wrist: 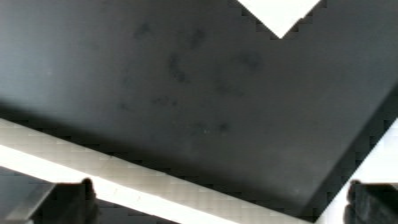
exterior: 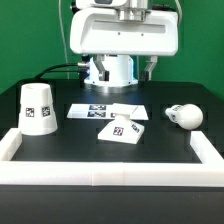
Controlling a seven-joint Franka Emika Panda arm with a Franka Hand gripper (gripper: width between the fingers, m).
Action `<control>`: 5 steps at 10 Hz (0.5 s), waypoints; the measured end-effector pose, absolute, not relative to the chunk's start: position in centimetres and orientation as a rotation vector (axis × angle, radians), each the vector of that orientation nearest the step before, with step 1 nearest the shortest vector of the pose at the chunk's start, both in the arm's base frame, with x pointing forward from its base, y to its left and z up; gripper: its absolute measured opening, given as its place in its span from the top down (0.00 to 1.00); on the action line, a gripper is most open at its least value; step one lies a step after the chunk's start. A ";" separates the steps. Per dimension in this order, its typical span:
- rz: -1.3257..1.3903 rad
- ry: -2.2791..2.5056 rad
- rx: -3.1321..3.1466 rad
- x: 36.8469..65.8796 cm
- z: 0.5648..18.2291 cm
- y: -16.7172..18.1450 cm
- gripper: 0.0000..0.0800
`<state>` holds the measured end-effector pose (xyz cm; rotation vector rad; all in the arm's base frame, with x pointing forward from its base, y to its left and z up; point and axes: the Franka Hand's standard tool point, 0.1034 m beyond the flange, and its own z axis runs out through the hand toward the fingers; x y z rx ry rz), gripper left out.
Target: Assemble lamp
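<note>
In the exterior view the cup-like shade [exterior: 38, 110] stands on the black table at the left. The flat square base [exterior: 124, 130] lies near the middle. The round-headed bulb [exterior: 185, 115] lies on its side at the right. All three are white with black-and-white tags. The arm hangs high at the top centre, well above the parts. In the wrist view my gripper [wrist: 217, 198] is open and empty, its dark fingertips [wrist: 68, 202] far apart over bare table. A white corner [wrist: 281, 15] of some part shows at the picture's edge; I cannot tell which part.
The marker board [exterior: 108, 109] lies flat behind the base. A white border rail [exterior: 100, 168] runs along the table's front and sides; it crosses the wrist view [wrist: 160, 165] as a pale diagonal band. The robot's white pedestal [exterior: 112, 68] stands at the back.
</note>
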<state>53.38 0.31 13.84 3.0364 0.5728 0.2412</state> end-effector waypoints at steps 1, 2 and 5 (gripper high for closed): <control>0.246 0.412 3.077 53.4 13.8 0.4 0.13; 0.227 0.194 3.117 53.1 13.8 0.1 0.13; 0.123 -0.371 3.178 50.5 12.1 -0.8 0.13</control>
